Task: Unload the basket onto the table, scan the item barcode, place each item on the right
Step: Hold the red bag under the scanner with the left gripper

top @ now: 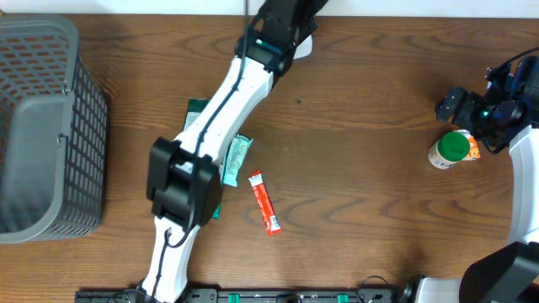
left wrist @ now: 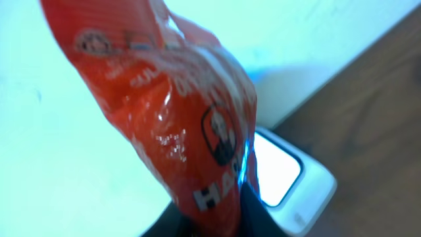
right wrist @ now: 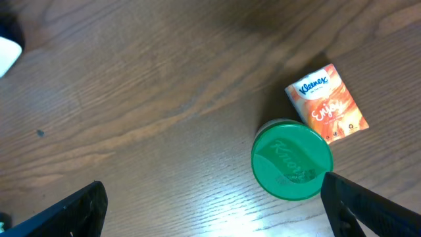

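A crinkled red packet (left wrist: pixel 177 112) with white lettering fills the left wrist view, and my left gripper (left wrist: pixel 217 220) is shut on its lower end. Behind it lies the white scanner (left wrist: pixel 289 178) with its bright window, on the wooden table. From overhead, the left gripper (top: pixel 286 21) reaches to the table's far edge beside the scanner (top: pixel 305 46); the packet is hidden there. My right gripper (right wrist: pixel 214 210) stands open above bare wood at the far right (top: pixel 472 109), nothing between its fingers.
A green-lidded jar (right wrist: pixel 291 158) and an orange Kleenex pack (right wrist: pixel 327 103) sit right by the right gripper. A grey basket (top: pixel 42 126) stands at the left. A red stick packet (top: pixel 266 201) and green packets (top: pixel 237 158) lie mid-table by the left arm.
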### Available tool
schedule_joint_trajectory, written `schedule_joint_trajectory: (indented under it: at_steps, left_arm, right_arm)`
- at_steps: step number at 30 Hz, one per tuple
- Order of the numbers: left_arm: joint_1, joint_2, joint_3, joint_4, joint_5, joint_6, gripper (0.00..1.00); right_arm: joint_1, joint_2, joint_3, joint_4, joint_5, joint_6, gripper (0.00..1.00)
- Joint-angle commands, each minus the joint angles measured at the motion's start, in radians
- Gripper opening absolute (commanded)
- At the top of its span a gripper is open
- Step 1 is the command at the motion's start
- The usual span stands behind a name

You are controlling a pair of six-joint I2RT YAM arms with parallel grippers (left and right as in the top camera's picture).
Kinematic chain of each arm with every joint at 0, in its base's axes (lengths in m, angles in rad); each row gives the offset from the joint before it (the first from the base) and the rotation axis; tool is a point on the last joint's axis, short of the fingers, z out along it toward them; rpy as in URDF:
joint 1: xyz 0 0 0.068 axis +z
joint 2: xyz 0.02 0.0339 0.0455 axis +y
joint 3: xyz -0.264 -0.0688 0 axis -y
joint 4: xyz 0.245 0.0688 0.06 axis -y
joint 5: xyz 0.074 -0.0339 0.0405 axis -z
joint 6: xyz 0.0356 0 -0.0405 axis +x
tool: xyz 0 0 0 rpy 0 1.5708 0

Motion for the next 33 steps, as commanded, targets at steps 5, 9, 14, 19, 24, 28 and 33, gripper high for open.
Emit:
schedule_joint_trajectory:
  at_steps: [5,9,14,19,24,28,33]
  left_arm:
    - [0.000,0.153,0.013,0.231,-0.035,0.402,0.07]
    - [0.001,0.219,0.013,0.330,-0.035,0.516,0.07]
    - [0.002,0.265,0.013,0.439,-0.035,0.603,0.07]
    - [0.006,0.279,0.011,0.443,-0.031,0.602,0.07]
    - [0.006,0.294,0.010,0.352,-0.026,0.502,0.07]
    - [0.005,0.299,0.009,0.314,-0.023,0.426,0.07]
    - [0.001,0.299,0.008,0.274,-0.023,0.328,0.07]
  right_arm:
    - [-0.002,-0.015,0.016,0.000,0.002,-0.006,0.99]
    - [-0.002,-0.015,0.016,0.000,0.002,-0.006,0.99]
    - [-0.002,-0.015,0.016,0.000,0.002,-0.006,0.99]
    - [-0.002,-0.015,0.016,0.000,0.002,-0.006,0.99]
    - [-0.002,-0.015,0.016,0.000,0.002,-0.006,0.99]
    - [-0.002,-0.015,0.016,0.000,0.002,-0.006,0.99]
    - [-0.002,-0.015,0.016,0.000,0.002,-0.006,0.99]
